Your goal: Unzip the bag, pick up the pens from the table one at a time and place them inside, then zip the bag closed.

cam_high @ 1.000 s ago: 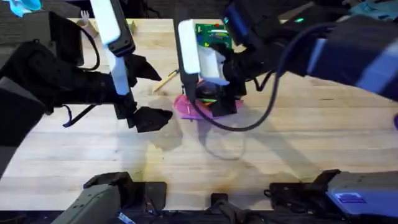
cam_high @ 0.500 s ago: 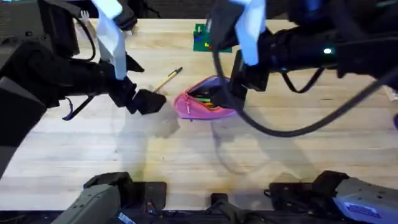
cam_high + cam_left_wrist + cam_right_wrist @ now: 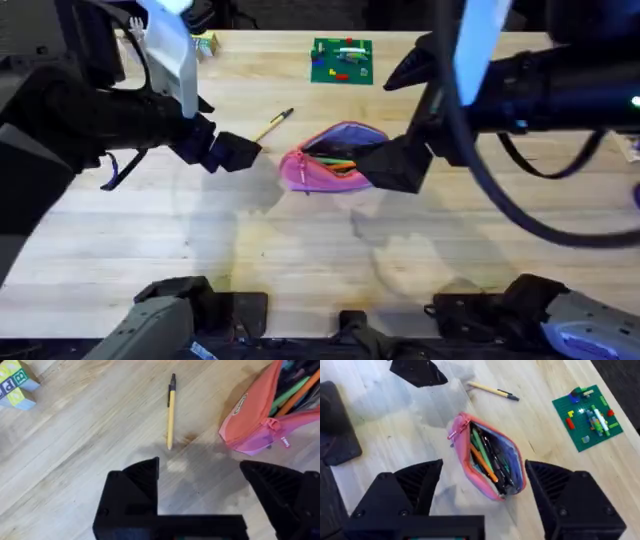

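We begin with the counter (image 3: 300,250), a light-wood top carrying everything. On it lies the bag (image 3: 330,165), pink, unzipped and gaping, with several pens already inside. One tan pen (image 3: 273,125) lies on the wood just beside the bag, toward the left arm. The left gripper (image 3: 235,155) hangs near that pen with its jaws wide and empty; the right gripper (image 3: 395,165) hovers at the bag's far end, jaws also wide and holding nothing.

We judge the step in hand to be fetching this pen. To do it well, we would turn the left jaws across the pen's length, come down at its middle, and close gently so it does not roll.

The left wrist view shows the pen's black end (image 3: 173,380) pointing away from the jaws. The right wrist view looks into the bag's mouth (image 3: 490,460), showing the orange pen (image 3: 482,462) and green sticks.
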Robot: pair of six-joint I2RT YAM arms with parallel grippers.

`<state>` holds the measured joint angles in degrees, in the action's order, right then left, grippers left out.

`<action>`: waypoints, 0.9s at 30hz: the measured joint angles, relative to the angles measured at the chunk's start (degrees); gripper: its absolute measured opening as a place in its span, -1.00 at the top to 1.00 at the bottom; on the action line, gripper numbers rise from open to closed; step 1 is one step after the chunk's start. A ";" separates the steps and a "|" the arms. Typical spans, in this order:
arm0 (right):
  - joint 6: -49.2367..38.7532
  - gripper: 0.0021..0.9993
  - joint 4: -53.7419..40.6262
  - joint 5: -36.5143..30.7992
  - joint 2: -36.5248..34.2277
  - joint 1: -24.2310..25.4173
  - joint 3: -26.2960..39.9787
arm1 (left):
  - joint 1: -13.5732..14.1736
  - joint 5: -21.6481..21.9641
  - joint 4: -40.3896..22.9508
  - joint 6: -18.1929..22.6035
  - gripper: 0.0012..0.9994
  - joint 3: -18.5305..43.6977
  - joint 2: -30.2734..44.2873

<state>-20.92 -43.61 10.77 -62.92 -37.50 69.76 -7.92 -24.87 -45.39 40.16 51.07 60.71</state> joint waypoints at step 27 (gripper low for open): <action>1.08 -1.00 -1.89 0.02 2.21 0.00 0.00 | 11.23 11.96 -0.22 -7.69 -0.98 18.55 27.08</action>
<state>-19.84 -45.50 10.79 -60.71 -37.50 69.76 3.31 -12.91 -45.60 32.47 69.62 87.79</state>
